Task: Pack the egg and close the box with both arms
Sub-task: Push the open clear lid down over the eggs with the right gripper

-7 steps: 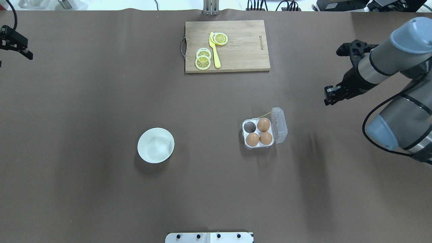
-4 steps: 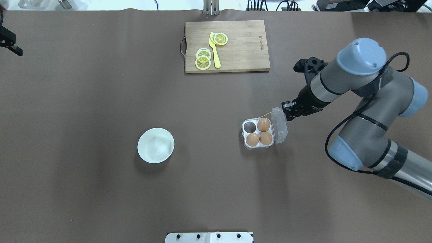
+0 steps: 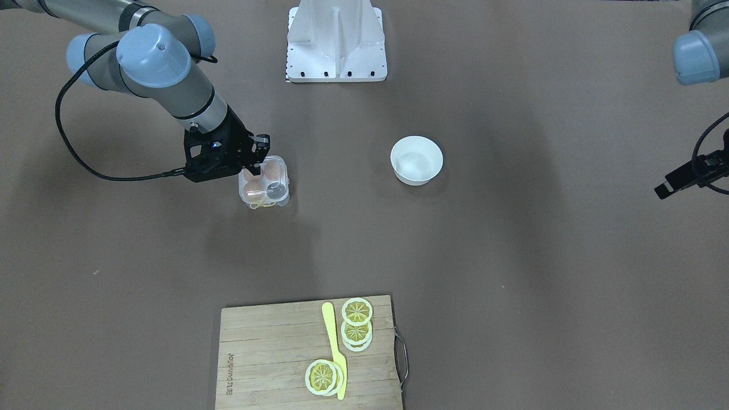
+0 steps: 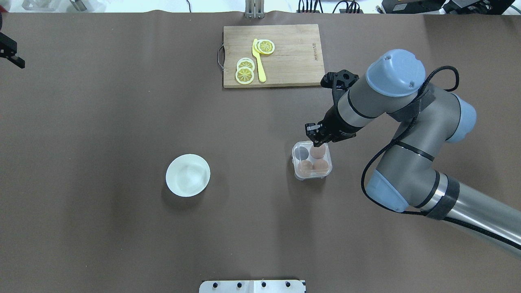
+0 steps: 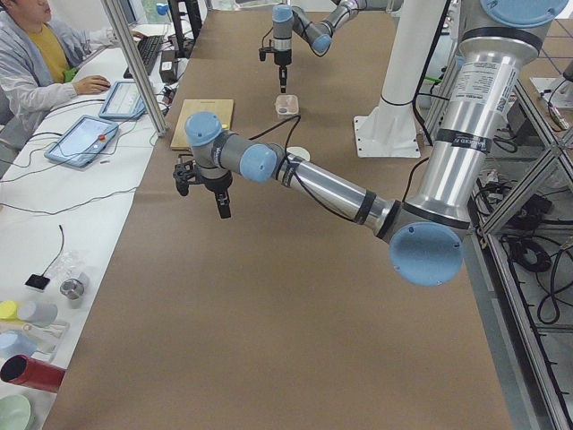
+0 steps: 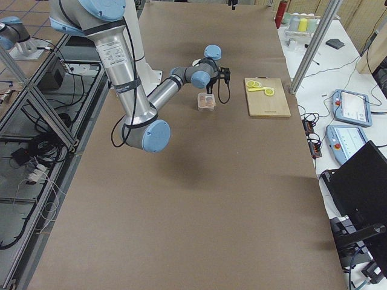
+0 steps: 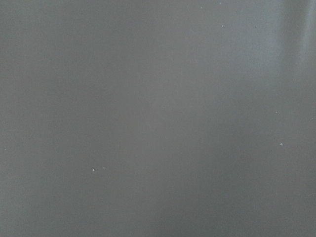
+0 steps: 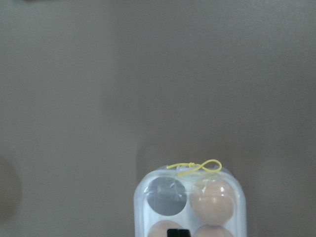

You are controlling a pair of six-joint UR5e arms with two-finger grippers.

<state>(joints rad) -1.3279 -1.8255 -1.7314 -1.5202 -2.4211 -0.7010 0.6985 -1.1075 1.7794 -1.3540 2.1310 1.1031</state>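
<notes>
The clear plastic box [image 4: 311, 162] stands right of the table's middle with its lid down over the cups. It holds three brown eggs [image 4: 318, 151]; the far-left cup is empty. It also shows in the front view [image 3: 265, 185] and the right wrist view [image 8: 190, 197], with a yellow loop [image 8: 195, 166] at its far edge. My right gripper [image 4: 315, 137] looks shut and empty, with its tip [image 8: 177, 232] just over the lid's far edge. My left gripper [image 4: 10, 51] looks open and empty at the far left edge, far from the box.
A white bowl [image 4: 188, 175] sits left of the box. A wooden cutting board [image 4: 274, 55] with lemon slices and a yellow knife [image 4: 259, 61] lies at the far edge. A white base stand [image 3: 337, 40] is at the near edge.
My right arm swung left from the table's right side to the box. The lid, which stood open to the right, now lies over the cups. My left gripper drew back left.
</notes>
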